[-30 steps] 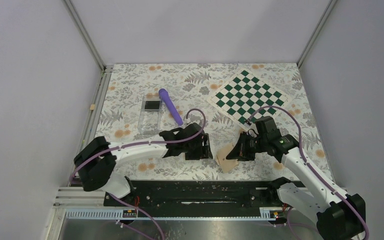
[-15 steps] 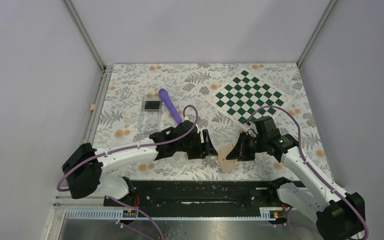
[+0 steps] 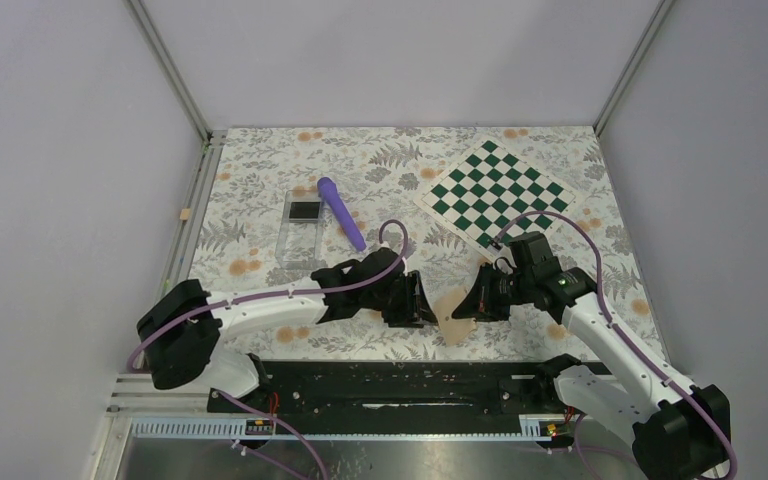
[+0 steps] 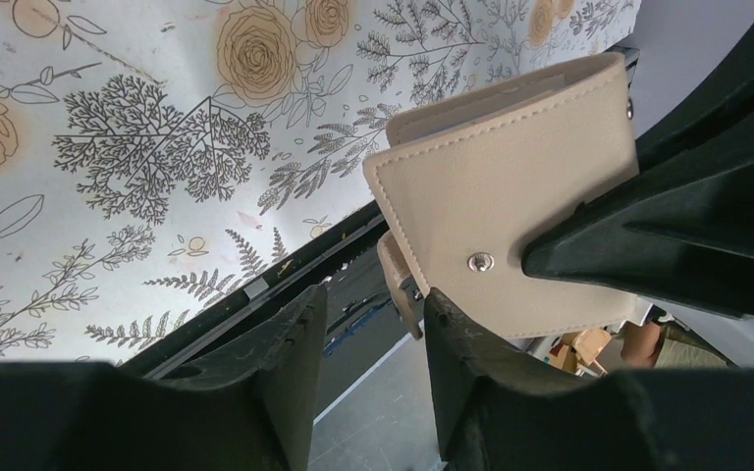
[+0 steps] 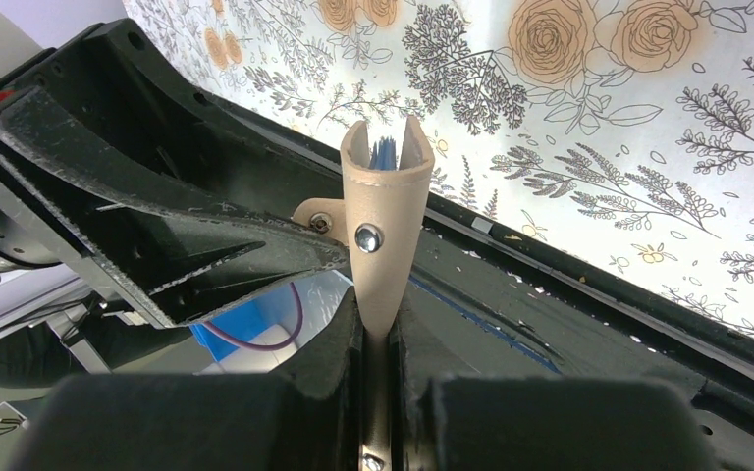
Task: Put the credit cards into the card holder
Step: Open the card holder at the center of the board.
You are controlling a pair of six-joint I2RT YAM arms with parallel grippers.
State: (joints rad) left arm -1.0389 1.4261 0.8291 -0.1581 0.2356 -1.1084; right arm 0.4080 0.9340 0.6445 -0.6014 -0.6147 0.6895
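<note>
The right gripper [image 5: 378,324] is clamped on the lower edge of the card holder [image 5: 383,226], holding the tan wallet up off the table [image 3: 260,170] near its near edge, a little right of centre. The two leaves spread slightly at the top, with a sliver of blue between them; whether that is lining or a card I cannot tell. The left gripper [image 4: 373,299] faces it from the left with its jaws apart and the wallet's small snap tab between them. The wallet looks folded, with the snap stud showing on its outer face, so I judge the opening step is in hand and the loading has not begun. No credit card is plainly visible. A dark flat piece lies at the far end of the clear box [image 3: 298,240], well to the left, and may be the cards. Further out lie a purple stick [image 3: 341,212] and a green-and-white chessboard [image 3: 497,190]. No brand, label or writing can be read on anything.
</note>
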